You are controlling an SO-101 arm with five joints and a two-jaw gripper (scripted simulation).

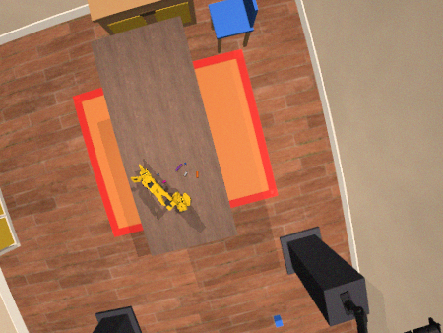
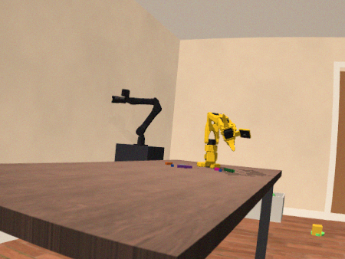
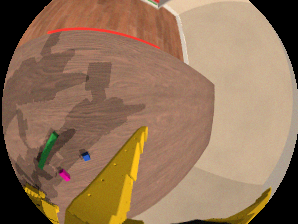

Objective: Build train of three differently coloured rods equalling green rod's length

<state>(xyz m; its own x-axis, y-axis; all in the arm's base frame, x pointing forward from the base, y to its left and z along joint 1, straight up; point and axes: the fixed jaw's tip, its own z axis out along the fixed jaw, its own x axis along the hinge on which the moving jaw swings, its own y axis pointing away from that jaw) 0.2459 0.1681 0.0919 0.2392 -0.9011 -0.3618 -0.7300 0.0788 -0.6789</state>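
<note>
My gripper (image 1: pixel 136 172) (image 3: pixel 207 160) is open and empty, raised above the table. The green rod (image 2: pixel 229 170) (image 3: pixel 48 150) lies flat; the arm hides it in the top view. A magenta rod (image 1: pixel 164 182) (image 2: pixel 217 168) (image 3: pixel 64 175) and a blue rod (image 1: pixel 158 174) (image 2: pixel 220 170) (image 3: pixel 86 156) lie near it, apart. A purple rod (image 1: pixel 179 167) (image 2: pixel 185 166) lies farther off, with a second blue rod (image 1: pixel 185 164) (image 2: pixel 172 165) near its end. A grey rod (image 1: pixel 186 174) lies between the purple rod and an orange rod (image 1: pixel 197 174) (image 2: pixel 169 163). All look separate.
The brown table (image 1: pixel 148 99) (image 2: pixel 115 199) (image 3: pixel 170 100) carries the rods and my yellow arm's base (image 1: pixel 181 201) (image 2: pixel 210 157). The arm's shadow falls over the table around the green rod. A black arm (image 2: pixel 147 119) stands on a separate pedestal beyond the table.
</note>
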